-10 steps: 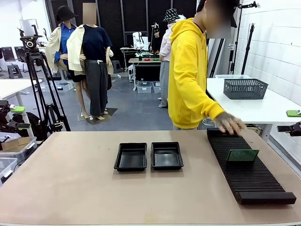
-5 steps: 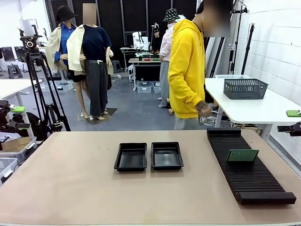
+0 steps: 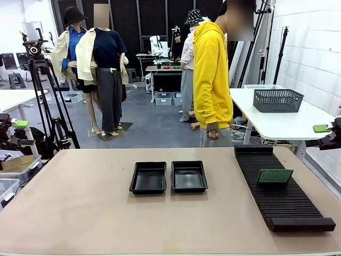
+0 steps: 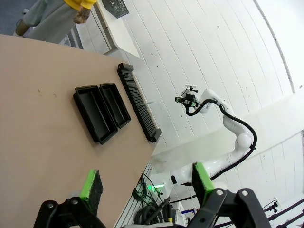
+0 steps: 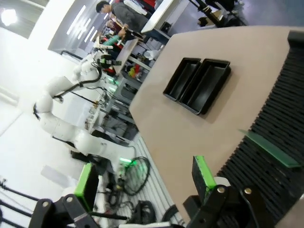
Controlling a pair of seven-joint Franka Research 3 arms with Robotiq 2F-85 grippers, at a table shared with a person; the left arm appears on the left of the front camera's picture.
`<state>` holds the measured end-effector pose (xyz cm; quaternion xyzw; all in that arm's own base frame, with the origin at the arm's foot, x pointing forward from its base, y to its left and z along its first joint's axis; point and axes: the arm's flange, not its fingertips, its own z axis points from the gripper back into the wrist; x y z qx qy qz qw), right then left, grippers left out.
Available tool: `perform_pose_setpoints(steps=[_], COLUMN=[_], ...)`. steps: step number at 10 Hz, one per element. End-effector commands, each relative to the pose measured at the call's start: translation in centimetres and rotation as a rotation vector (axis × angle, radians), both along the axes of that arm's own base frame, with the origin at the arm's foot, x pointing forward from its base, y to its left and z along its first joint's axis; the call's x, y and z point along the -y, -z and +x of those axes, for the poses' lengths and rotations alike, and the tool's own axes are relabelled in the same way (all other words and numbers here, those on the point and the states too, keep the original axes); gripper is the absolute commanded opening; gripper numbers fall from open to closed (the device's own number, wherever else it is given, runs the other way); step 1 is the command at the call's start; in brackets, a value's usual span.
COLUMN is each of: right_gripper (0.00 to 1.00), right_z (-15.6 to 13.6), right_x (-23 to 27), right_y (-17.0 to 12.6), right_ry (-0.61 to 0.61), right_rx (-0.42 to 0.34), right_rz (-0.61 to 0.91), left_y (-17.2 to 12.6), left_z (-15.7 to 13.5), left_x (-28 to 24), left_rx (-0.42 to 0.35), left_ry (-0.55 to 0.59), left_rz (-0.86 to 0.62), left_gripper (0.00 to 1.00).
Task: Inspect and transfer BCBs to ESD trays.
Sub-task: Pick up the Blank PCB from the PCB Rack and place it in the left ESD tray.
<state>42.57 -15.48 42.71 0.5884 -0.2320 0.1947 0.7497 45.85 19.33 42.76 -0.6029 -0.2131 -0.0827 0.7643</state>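
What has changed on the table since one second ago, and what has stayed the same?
The person's hand left the far end of the long black ribbed rack and now hangs at the person's side. The right gripper shifted slightly inward. The thin green circuit board still stands in the rack; the two glossy black plastic trays stay empty, unmoved.

No text, label, brand, number or sign can be read in any view. The green circuit board standing in the black slotted rack is too small to show any print.
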Motion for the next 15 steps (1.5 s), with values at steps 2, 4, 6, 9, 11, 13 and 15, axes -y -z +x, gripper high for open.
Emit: perform_pose_setpoints(steps=[2, 4, 6, 9, 11, 13, 15], right_gripper=[1.00, 1.00, 1.00, 1.00, 1.00, 1.00, 1.00], right_z=[1.0, 1.2, 1.9, 2.5, 1.5, 1.2, 2.2], right_x=[-3.0, -5.8, -9.2, -13.8, -16.3, -17.4, -17.4], right_y=[-1.8, -3.8, -5.8, -6.2, -4.8, -3.2, -2.3], right_ry=[-0.076, -0.277, -0.446, -0.705, -0.730, -0.680, -0.656], right_rx=[0.256, 0.422, 0.561, 0.659, 0.810, 0.899, 0.905], right_rz=[-0.200, -0.305, -0.432, -0.702, -0.885, -1.098, -1.153], left_y=[-0.2, -0.2, -0.2, -0.2, -0.2, -0.2, -0.2], left_z=[0.0, 0.0, 0.0, 0.0, 0.0, 0.0, 0.0], left_x=[-0.1, -0.1, -0.1, -0.1, -0.1, -0.1, -0.1], left_rx=[0.005, 0.005, 0.005, 0.005, 0.005, 0.005, 0.005], left_ry=[-0.004, -0.004, -0.004, -0.004, -0.004, -0.004, -0.004], left_rz=[-0.015, -0.015, -0.015, -0.015, -0.015, -0.015, -0.015], left_gripper=[1.00, 1.00, 1.00, 1.00, 1.00, 1.00, 1.00])
